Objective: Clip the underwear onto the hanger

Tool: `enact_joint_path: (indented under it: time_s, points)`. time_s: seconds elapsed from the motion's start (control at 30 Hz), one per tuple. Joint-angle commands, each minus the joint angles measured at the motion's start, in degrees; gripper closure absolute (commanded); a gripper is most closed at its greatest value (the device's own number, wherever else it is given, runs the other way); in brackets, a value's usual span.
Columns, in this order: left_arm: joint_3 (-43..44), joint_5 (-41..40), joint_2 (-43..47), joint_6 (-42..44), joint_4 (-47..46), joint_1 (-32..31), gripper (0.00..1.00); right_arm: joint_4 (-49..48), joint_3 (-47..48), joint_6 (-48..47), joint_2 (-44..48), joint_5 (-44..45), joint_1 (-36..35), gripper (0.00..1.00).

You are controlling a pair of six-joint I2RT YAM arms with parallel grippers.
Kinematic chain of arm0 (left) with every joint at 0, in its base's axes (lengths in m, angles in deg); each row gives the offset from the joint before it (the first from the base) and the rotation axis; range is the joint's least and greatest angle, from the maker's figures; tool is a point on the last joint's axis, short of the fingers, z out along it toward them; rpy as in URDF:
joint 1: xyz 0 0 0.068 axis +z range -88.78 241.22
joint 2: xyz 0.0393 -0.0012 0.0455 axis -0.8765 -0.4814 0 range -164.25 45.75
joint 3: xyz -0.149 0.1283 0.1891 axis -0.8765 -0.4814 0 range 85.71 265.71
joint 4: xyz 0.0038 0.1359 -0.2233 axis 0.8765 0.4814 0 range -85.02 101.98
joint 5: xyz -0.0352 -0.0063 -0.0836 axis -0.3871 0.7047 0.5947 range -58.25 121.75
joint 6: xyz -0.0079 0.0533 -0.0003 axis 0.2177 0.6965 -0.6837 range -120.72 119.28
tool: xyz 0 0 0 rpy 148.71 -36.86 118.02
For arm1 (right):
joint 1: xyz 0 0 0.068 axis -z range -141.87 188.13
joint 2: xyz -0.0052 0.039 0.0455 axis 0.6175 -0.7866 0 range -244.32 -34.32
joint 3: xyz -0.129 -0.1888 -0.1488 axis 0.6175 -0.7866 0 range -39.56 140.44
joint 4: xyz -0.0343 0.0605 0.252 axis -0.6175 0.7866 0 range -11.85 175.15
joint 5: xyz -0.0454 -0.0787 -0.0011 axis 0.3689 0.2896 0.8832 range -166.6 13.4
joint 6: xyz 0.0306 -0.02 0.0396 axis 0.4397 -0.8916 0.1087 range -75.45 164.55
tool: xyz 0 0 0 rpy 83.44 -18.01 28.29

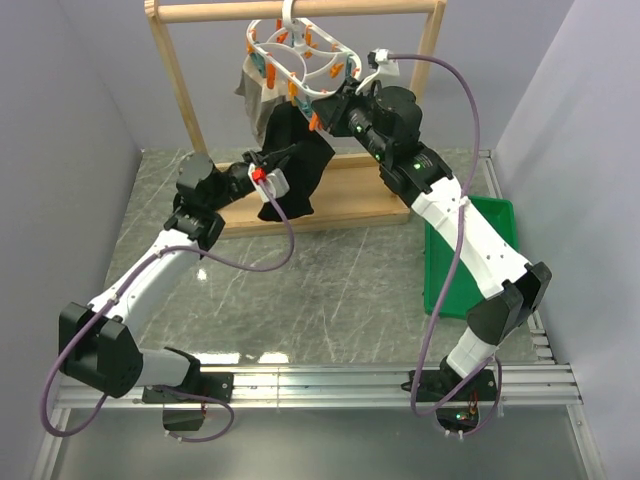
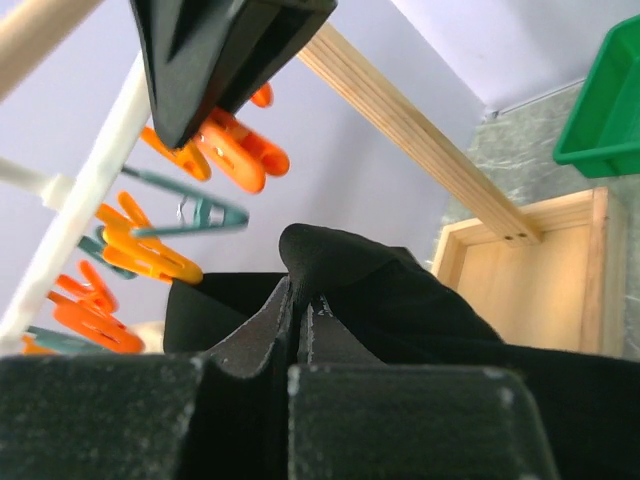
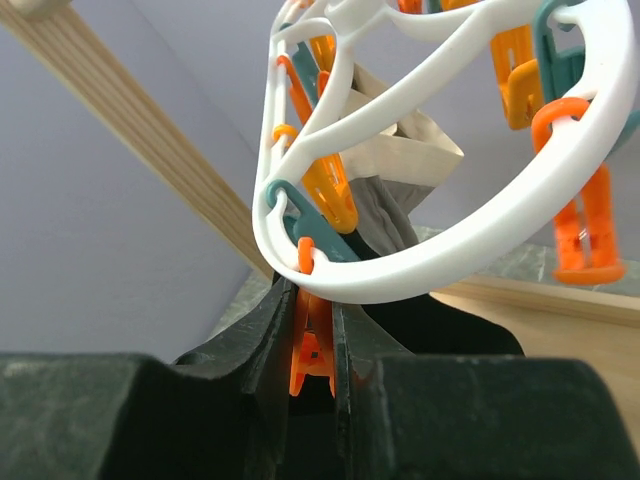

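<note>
**Fabric held, peg squeezed, second clip not yet made**

Your left gripper (image 2: 299,318) has its jaws pressed together on a fold of the underwear (image 2: 400,300), and the black cloth bunches up over the fingertips. Your right gripper (image 3: 312,345) is pinching an orange peg (image 3: 311,362) that hangs from the lower rim of the hanger (image 3: 400,283). That squeeze looks meant to open the peg's mouth.

From above, the underwear, gripped lower down by the left jaws, hangs by its top corner from a yellow-orange peg on the hanger, close to the right gripper, with the wooden rack (image 1: 185,100) behind. A grey-beige garment (image 3: 385,215) is pegged on the far side of the frame.

By my reading you have the lift and the peg grip done. No view shows black cloth inside the peg's mouth. What remains is to feed an edge in and let the peg close to fix a second point.
</note>
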Motion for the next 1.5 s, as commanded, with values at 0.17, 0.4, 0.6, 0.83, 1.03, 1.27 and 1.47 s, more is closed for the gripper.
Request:
enact_joint_path:
  time_s: [0.17,0.4,0.6,0.83,1.03,1.27,1.47]
  points:
    - [-2.9,-8.5,2.4,8.9,-7.5,-3.4,1.00,4.6,3.4,-3.5,-1.2,5.6,-2.3,1.00]
    - [-3.9,-13.8,1.3,15.4,-11.9,-6.6,1.00,5.9,3.7,-4.4,-1.6,6.3,-2.9,1.00]
    - [-4.1,-17.5,0.4,19.1,-13.5,-7.9,1.00,6.5,3.9,-4.4,-2.0,6.9,-3.1,1.00]
    - [-5.4,-18.1,-0.4,24.0,-14.5,-8.8,1.00,7.5,4.4,-3.7,-2.4,6.9,-3.4,1.00]
    - [-6.4,-16.9,-0.3,27.4,-14.3,-9.2,1.00,8.5,4.2,-4.2,-2.5,7.7,-3.6,1.00]
    - [-4.1,-21.0,-2.7,29.1,-14.6,-10.5,1.00,9.3,4.4,-4.4,-2.8,8.0,-3.9,1.00]
    - [-3.6,-22.8,-4.2,30.5,-16.8,-11.0,1.00,10.0,4.2,-4.3,-3.0,7.8,-4.3,1.00]
